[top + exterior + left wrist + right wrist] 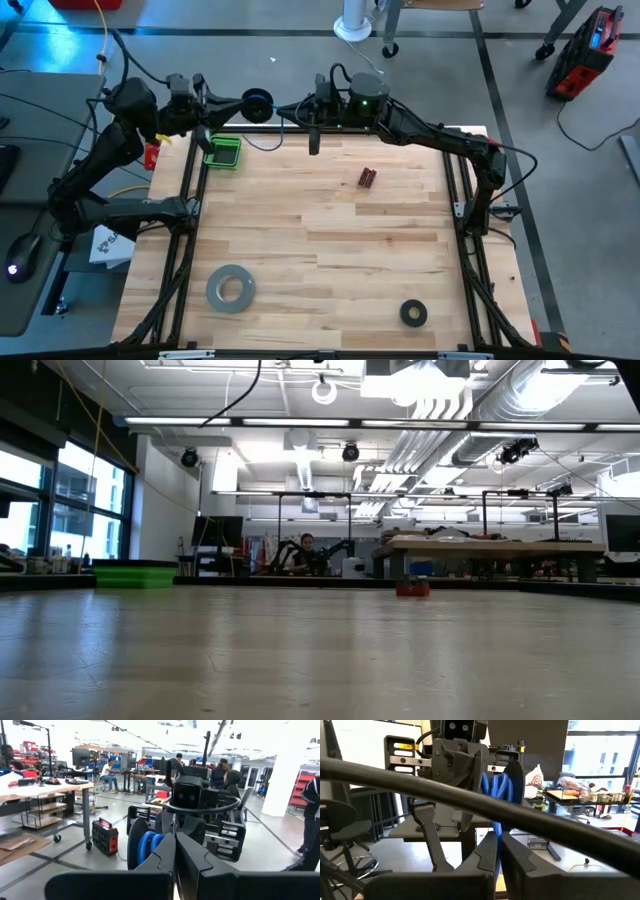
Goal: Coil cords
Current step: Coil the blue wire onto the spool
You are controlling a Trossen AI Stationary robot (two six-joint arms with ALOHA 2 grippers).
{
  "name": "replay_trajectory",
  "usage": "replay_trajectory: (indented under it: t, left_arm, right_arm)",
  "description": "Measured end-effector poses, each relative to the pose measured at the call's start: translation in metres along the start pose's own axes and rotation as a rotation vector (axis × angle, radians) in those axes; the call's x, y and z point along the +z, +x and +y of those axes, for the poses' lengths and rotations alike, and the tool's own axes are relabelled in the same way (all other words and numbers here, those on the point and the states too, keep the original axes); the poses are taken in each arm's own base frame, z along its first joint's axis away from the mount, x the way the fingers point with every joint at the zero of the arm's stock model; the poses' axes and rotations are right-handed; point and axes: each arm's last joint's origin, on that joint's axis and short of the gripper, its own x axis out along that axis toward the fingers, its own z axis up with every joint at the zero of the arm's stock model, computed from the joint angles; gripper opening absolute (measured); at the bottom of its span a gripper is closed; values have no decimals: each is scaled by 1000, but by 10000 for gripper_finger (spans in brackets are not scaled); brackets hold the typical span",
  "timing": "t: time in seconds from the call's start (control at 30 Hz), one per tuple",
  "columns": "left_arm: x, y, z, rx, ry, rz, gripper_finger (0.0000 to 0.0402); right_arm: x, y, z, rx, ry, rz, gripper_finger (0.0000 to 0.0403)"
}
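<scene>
A small black round spool [257,104] wound with blue cord [149,846] hangs in the air over the table's far edge. My left gripper [232,101] is shut and reaches it level from the table's left. My right gripper [301,108], coming level from the right, is shut on a strand of the blue cord [496,827] that leads off the spool [504,784]. In the left wrist view the spool sits just beside my shut left gripper [175,844]. Neither gripper nor the spool shows in the low view. My left gripper holds the spool level from the table's left. Its shut fingers [165,857] lie against the spool's side next to the blue winding [152,842], and they hide the exact place of contact. The spool is lifted clear of the table, standing on edge. My right gripper pinches the blue cord's free strand [496,836] between its two fingers [487,852], a short way from the spool. The fingers come level from the table's right. The strand runs nearly straight from the fingers up to the winding, clear of the table.
A green tray [222,152] lies at the far left under the left arm. A small dark red object [367,178] lies right of centre. A large grey tape roll [231,288] and a black ring [413,313] lie near the front edge. People stand in the room beyond.
</scene>
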Motion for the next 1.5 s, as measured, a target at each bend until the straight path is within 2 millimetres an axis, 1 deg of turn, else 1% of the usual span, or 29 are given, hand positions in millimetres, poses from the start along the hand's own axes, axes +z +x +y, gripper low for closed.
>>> replay_trajectory:
  t: [0.07,0.17,0.27,0.33,0.4,0.67,0.8,0.9,1.0,1.23,1.5]
  left_arm:
    - [-2,4,1,1,-3,7,0]
    - [-3,10,1,-7,-11,12,0]
    - [0,13,0,-21,-1,-28,0]
    - [3,12,0,-27,7,-59,0]
    - [6,9,-1,-27,13,-80,0]
    - [13,-9,-6,-15,21,-121,0]
    - [17,-15,-8,-4,22,-154,0]
    - [18,-16,-8,5,12,-164,0]
    - [18,-15,-8,6,11,-166,0]
    - [19,-15,-8,5,12,-171,0]
    - [19,-17,-8,5,21,-172,0]
  right_arm:
    - [0,0,0,-3,0,0,27]
    - [0,0,0,-14,17,0,69]
    - [0,0,0,-15,35,-1,107]
    - [0,0,-2,-19,37,-1,123]
    - [0,-1,-5,-25,28,-1,132]
    - [9,-14,-14,-47,26,18,135]
    - [7,-15,-13,-23,39,53,135]
    - [5,-15,-11,9,60,69,135]
    - [1,-15,-9,8,49,109,136]
    - [0,-15,-9,7,56,121,135]
    - [-3,-15,-9,7,57,143,118]
